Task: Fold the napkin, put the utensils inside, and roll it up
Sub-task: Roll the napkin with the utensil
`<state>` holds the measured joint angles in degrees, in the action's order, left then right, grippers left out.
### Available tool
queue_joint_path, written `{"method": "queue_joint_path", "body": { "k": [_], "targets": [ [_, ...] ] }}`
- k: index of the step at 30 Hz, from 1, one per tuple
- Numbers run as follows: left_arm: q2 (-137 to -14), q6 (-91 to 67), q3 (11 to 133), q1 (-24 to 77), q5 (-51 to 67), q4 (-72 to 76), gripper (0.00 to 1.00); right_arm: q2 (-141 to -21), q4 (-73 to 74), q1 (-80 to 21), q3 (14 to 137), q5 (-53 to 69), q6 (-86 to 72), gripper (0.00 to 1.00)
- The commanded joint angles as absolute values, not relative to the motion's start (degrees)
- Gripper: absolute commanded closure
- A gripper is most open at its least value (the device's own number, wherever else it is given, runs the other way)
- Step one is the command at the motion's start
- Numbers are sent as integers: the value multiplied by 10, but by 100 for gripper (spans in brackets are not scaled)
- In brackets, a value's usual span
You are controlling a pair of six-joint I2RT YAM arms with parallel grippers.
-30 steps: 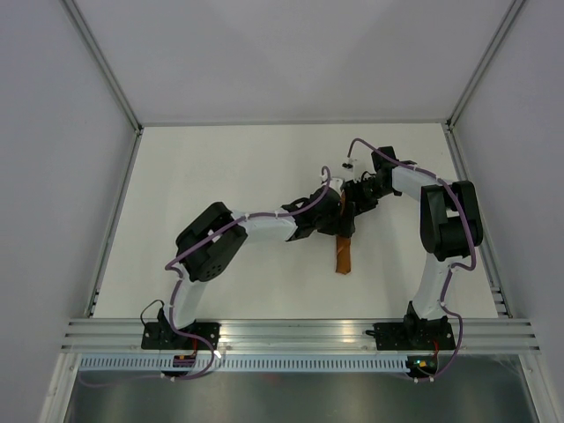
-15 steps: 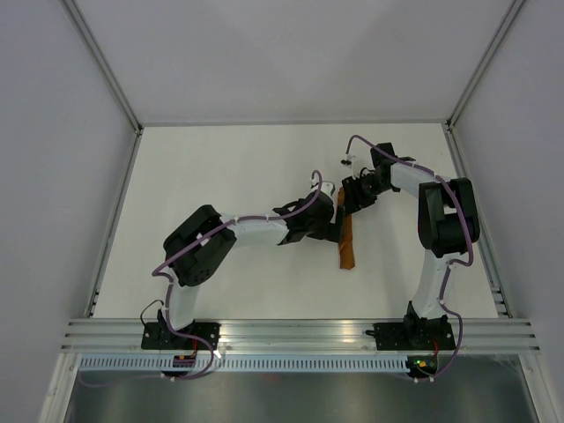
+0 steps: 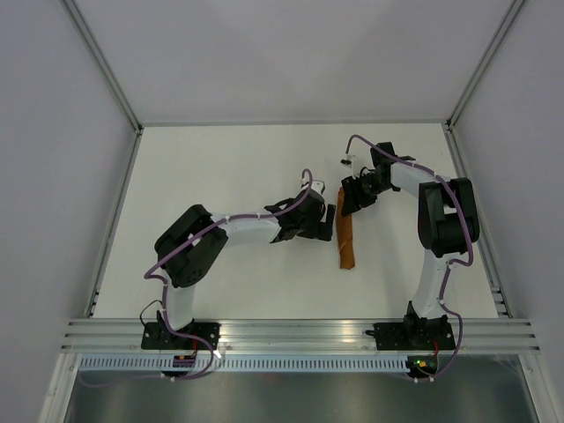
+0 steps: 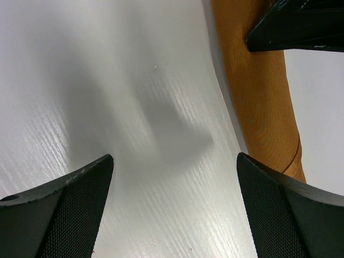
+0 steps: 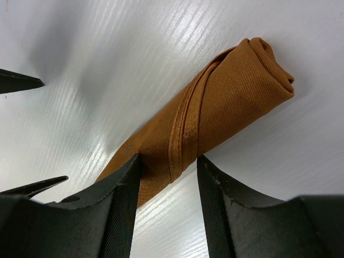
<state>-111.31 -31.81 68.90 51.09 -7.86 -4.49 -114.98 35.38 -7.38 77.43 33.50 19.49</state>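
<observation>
Overhead, the right gripper point(image 3: 346, 203) covers the upper end of the napkin point(image 3: 346, 247). The left wrist view's top edge cuts the napkin off.

Left arm point(image 3: 251, 229) and right arm point(image 3: 432, 280): white links, bulky black joint housings, black bases. Purple cables point(image 3: 355, 138) loop along the links back from each end effector. Left end effector point(image 4: 174, 161) and right end effector point(image 5: 168, 161): black fingers point(image 4: 70, 215), fine mesh texture.

Nothing here carries any writing I can read: no labels, brand names, numbers or signs anywhere in view.
</observation>
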Motion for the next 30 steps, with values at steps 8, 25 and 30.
{"method": "queue_joint_path", "body": {
  "k": [8,25,30],
  "targets": [
    [-1092,-292,688,498,-67,-59,1,-1135,381,-72,805,352,212,45],
    [-1031,-252,691,455,-40,-69,0,-1029,416,-23,860,431,174,42],
    [-970,-234,672,433,-30,-80,0,-982,432,54,857,453,163,41]
  ]
}}
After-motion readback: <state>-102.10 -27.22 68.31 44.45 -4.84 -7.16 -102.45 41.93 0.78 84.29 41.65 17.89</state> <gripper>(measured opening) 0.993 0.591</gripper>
